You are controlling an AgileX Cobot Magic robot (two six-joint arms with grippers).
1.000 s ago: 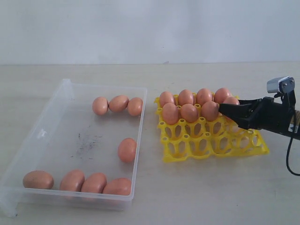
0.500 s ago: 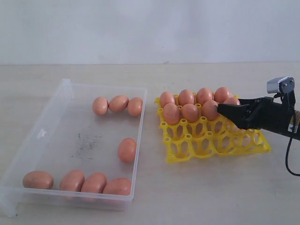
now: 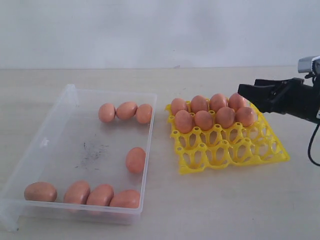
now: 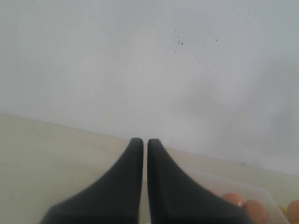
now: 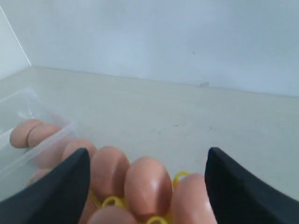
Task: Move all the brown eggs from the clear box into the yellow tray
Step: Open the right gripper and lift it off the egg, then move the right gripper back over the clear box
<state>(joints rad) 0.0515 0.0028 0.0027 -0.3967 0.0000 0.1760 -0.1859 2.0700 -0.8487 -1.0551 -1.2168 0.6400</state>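
- Right pincer (image 3: 247, 93) spread wide, empty, by far right corner of yellow tray (image 3: 230, 155).
- Left pincer (image 4: 140, 144) pressed together.
- Eight brown eggs (image 3: 203, 120) in tray's far rows; eight more in clear box (image 3: 60, 130), left on tabletop (image 3: 225, 210).

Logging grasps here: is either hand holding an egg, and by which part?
Nothing is held: the right hand gapes open above the yellow tray; the left hand is shut, empty.
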